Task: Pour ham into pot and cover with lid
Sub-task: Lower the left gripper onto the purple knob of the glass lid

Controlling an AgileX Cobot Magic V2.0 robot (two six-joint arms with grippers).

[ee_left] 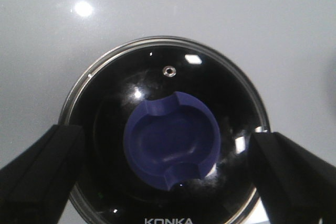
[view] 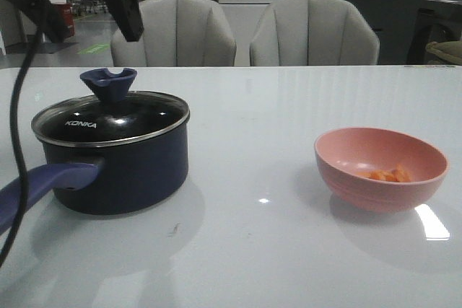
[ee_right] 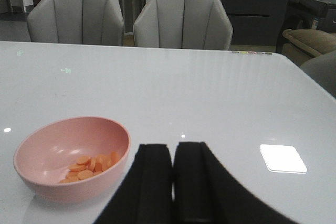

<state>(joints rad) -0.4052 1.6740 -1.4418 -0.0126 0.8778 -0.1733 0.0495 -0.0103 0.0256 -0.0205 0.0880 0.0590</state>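
The dark navy pot (view: 137, 171) stands at the left of the table with its handle (view: 43, 185) pointing toward me. The glass lid (view: 115, 122) with "KONKA" lettering sits on it, its blue knob (view: 108, 81) up. My left gripper (view: 83, 16) hangs open above the knob, apart from it. In the left wrist view the lid (ee_left: 157, 80) and knob (ee_left: 170, 145) lie between the open fingers (ee_left: 37, 177). The ham (view: 390, 175) lies in a pink bowl (view: 375, 192) at the right. My right gripper (ee_right: 173, 166) is shut and empty beside the bowl (ee_right: 58, 140) and ham (ee_right: 89, 165).
Two grey chairs (view: 173, 34) stand behind the table's far edge. A black cable (view: 18, 106) hangs from the left arm past the pot handle. The white tabletop (view: 260, 120) stretches between pot and bowl.
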